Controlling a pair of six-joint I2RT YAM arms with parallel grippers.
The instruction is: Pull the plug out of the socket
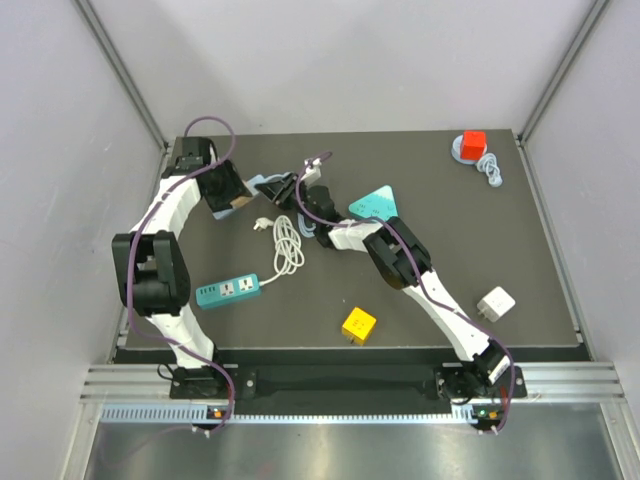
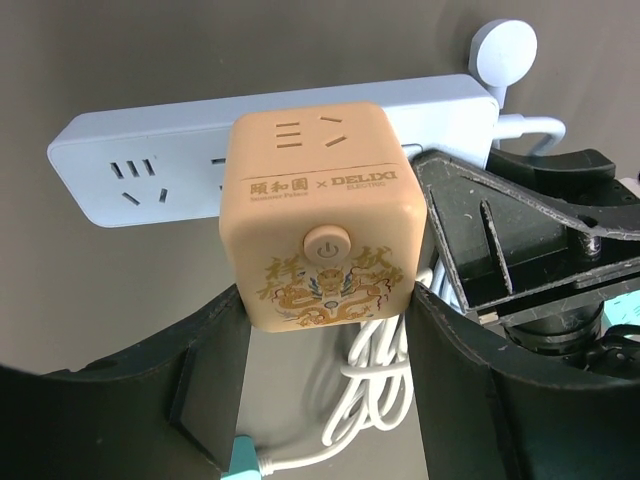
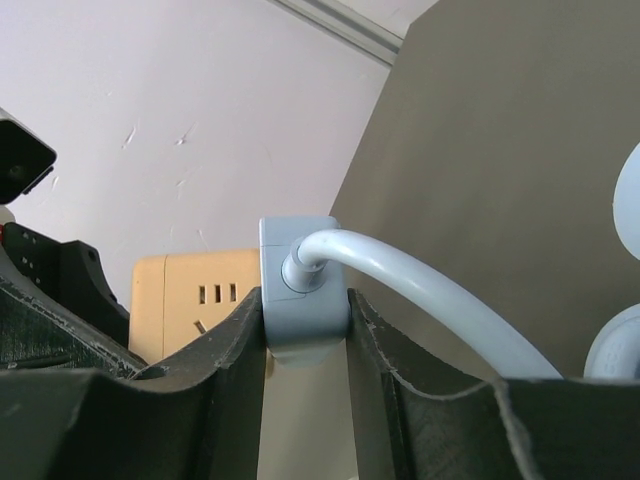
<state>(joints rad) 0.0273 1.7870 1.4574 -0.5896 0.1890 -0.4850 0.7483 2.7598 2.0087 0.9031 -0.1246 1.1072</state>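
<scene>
**Both hands brace the plug and socket at eleven o'clock on the worktop (image 1: 450,250)**
The left arm (image 1: 150,270) folds up from its seven-o'clock base and the right arm (image 1: 440,305) leans across from five o'clock, so the wrists meet. The right hand (image 3: 305,320) is clamped on the cable end of the pale blue power strip (image 2: 130,150), likely to anchor it. The orange cube adapter (image 2: 320,200), plugged into the strip's face, is pinched by the left hand (image 2: 327,300), ready to pull it straight off.

The cube plug (image 2: 320,200) sits on the power strip (image 2: 130,160), coiled cable (image 2: 375,385) before it.
</scene>
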